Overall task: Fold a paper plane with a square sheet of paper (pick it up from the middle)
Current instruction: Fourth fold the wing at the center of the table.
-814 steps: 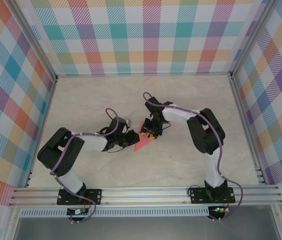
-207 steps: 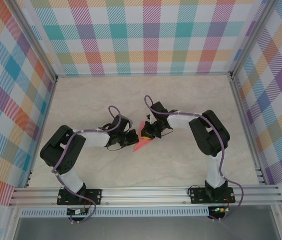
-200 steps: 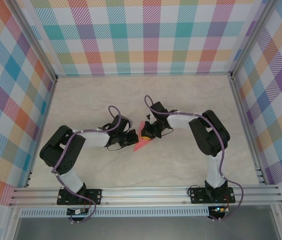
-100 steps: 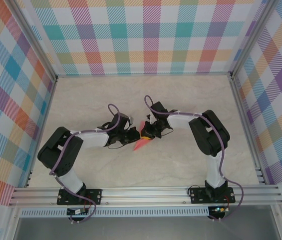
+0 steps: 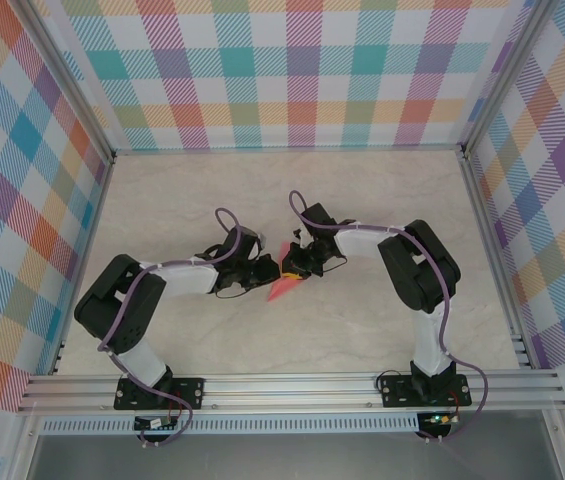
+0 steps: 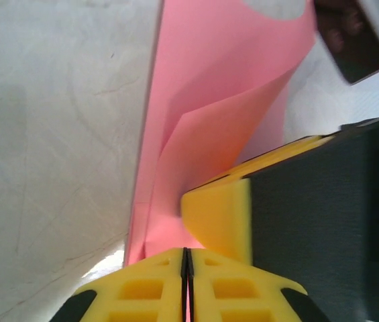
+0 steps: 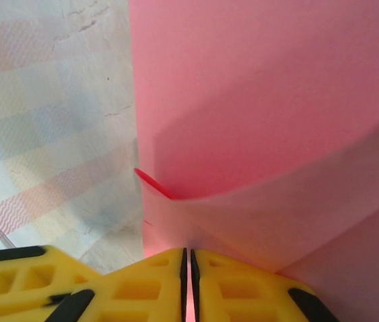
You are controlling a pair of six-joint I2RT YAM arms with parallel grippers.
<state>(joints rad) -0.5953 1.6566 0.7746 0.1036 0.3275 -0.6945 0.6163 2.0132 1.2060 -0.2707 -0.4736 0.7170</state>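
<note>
The pink sheet of paper [image 5: 282, 289] is folded into a narrow pointed shape and held just above the table between both arms. From the left, my left gripper [image 5: 269, 270] is shut on its edge; the left wrist view shows the paper [image 6: 202, 100] running down into the closed jaws [image 6: 187, 252]. My right gripper [image 5: 293, 267] meets it from the right, shut on another fold. Its wrist view shows layered pink paper [image 7: 263, 100] rising from the jaws [image 7: 187, 252]. The right gripper's yellow finger [image 6: 219, 215] presses close beside my left fingertips.
The marble-patterned table top [image 5: 362, 200] lies all round the two arms. Checked walls [image 5: 282, 70] and aluminium rails [image 5: 292, 385] enclose it. The arms' elbows [image 5: 122, 300] [image 5: 417, 265] rest low on either side.
My left gripper has edged slightly up and toward the right gripper, and the paper's lower tip has drawn in a little. The right arm has shifted a little, its gripper turning and closing.
</note>
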